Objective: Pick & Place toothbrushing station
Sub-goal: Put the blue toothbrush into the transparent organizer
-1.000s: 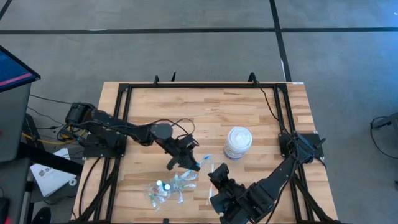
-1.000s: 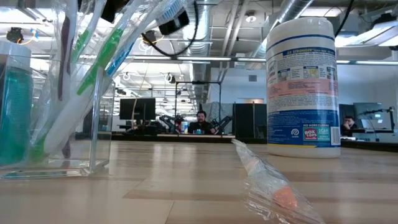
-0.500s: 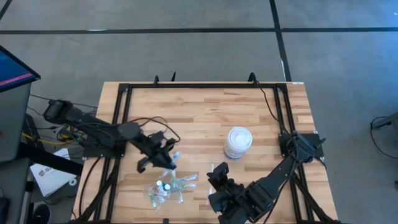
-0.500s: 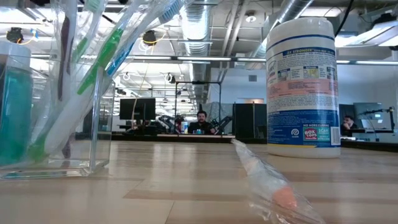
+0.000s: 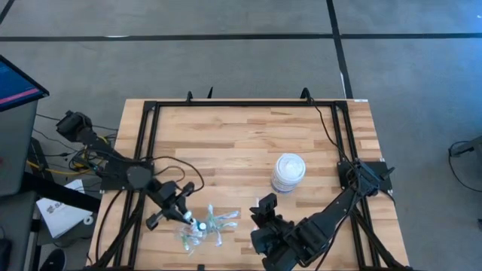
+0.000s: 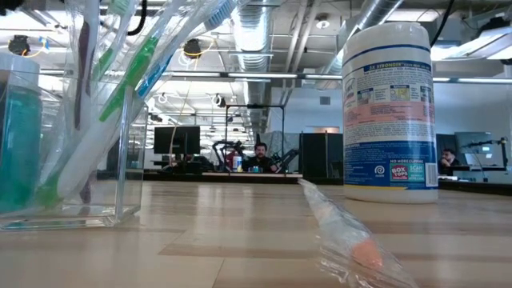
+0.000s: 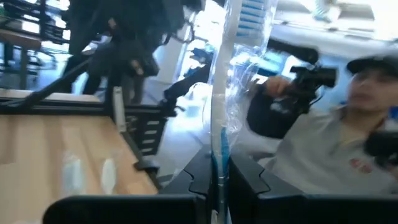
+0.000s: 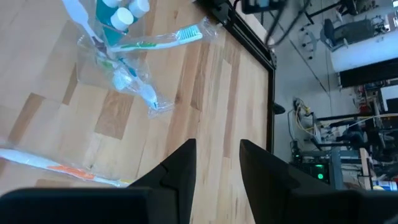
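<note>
The toothbrushing station is a clear holder [image 6: 120, 152] near the table's near left [image 5: 202, 226], with green and blue toothbrushes [image 6: 120, 88] leaning in it beside blue white-capped bottles [image 8: 121, 9] and a crinkly clear bag [image 8: 130, 81]. My left gripper [image 5: 179, 213] hovers just left of it, shut on a wrapped blue-bristled toothbrush [image 7: 219, 112]. Right of the station, my right gripper [image 8: 214, 162] hangs open above the table with nothing between its fingers. A wrapped orange toothbrush [image 8: 56, 167] lies flat on the wood under it. My left gripper pinches the wrapped toothbrush by its handle [image 7: 216, 163] between the two fingers [image 7: 200, 177]. The brush runs on past the fingertips to its blue-bristled head [image 7: 252, 11], with the clear wrapper loose around it. It is lifted clear of the table.
A white wipes canister [image 5: 288, 172] stands upright right of the table's middle [image 6: 390, 104]. A black frame [image 5: 226, 104] runs round the table's edges. Bare wood lies across the far half. A person [image 7: 348, 124] shows beyond the table in the left wrist view.
My left gripper has carried the wrapped toothbrush from the table's middle toward the left and near edges, ending beside the station, and it has rolled about its own axis on the way. It has stayed shut on the brush.
</note>
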Motion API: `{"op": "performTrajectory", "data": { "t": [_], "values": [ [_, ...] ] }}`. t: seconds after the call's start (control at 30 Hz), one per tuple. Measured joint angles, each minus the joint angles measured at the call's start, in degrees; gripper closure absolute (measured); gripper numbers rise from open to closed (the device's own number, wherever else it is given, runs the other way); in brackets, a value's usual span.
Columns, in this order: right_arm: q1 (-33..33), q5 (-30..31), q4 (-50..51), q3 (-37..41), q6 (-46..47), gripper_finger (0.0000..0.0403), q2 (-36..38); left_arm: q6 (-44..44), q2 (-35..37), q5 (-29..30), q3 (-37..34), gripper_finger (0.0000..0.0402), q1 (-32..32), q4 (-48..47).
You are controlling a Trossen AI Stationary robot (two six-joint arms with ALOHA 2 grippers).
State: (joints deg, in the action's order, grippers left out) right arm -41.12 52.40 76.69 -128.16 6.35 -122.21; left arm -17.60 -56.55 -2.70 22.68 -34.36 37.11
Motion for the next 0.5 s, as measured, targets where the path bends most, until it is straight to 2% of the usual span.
{"op": "performTrajectory", "data": {
  "t": [0.23,0.5],
  "values": [
    [0.4,0.0,-0.3,0.0,1.4,0.029,0.0,4.6,0.0,10.4,-2.4,0.0384,-8.3,0.6],
    [0.6,0.0,-0.8,0.0,2.9,0.029,0.0,6.9,-0.2,22.3,-7.7,0.0385,-16.5,6.9]
  ]
}}
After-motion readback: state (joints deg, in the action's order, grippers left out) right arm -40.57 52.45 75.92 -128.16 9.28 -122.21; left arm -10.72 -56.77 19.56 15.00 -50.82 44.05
